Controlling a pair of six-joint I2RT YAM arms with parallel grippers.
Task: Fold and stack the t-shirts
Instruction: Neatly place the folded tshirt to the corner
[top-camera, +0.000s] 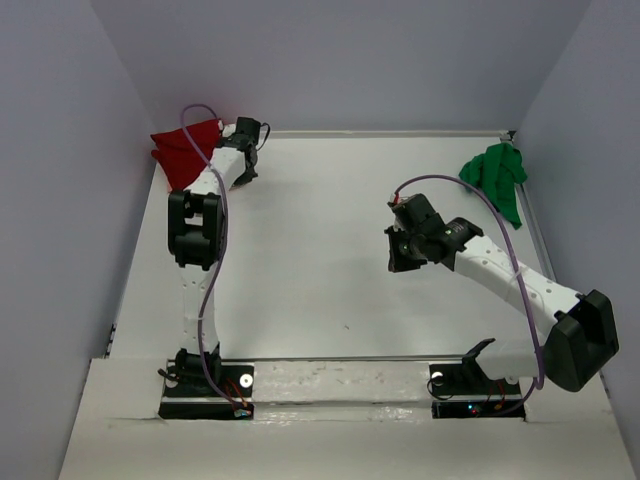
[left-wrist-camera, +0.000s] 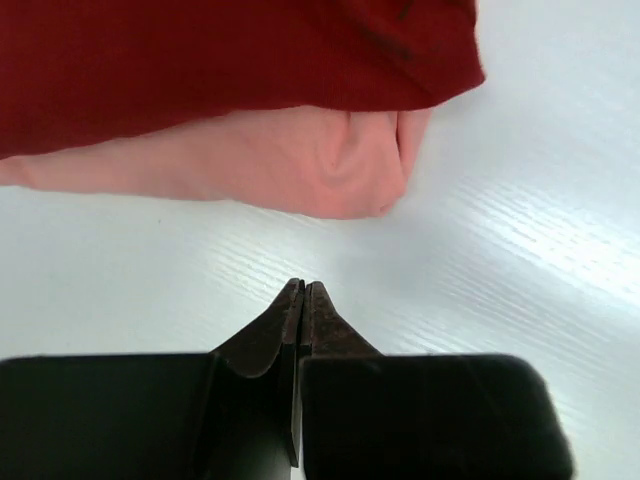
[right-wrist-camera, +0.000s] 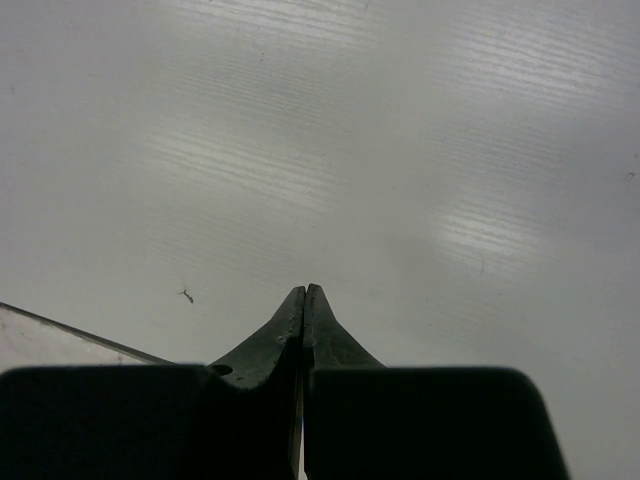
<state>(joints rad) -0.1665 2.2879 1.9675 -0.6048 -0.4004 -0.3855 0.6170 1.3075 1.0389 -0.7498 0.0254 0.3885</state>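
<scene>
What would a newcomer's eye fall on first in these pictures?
First, the colours on the white table: a dark red t-shirt lying on a pale salmon pink t-shirt in the far left corner, and a crumpled bright green t-shirt at the far right. The left gripper points, shut and empty, at the red-and-pink stack; the right gripper hangs shut over the table.

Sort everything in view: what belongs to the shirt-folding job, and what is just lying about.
Job: dark red t-shirt, lying on the salmon pink t-shirt; green t-shirt, crumpled.
Not the job: white table; small dark speck on it.
</scene>
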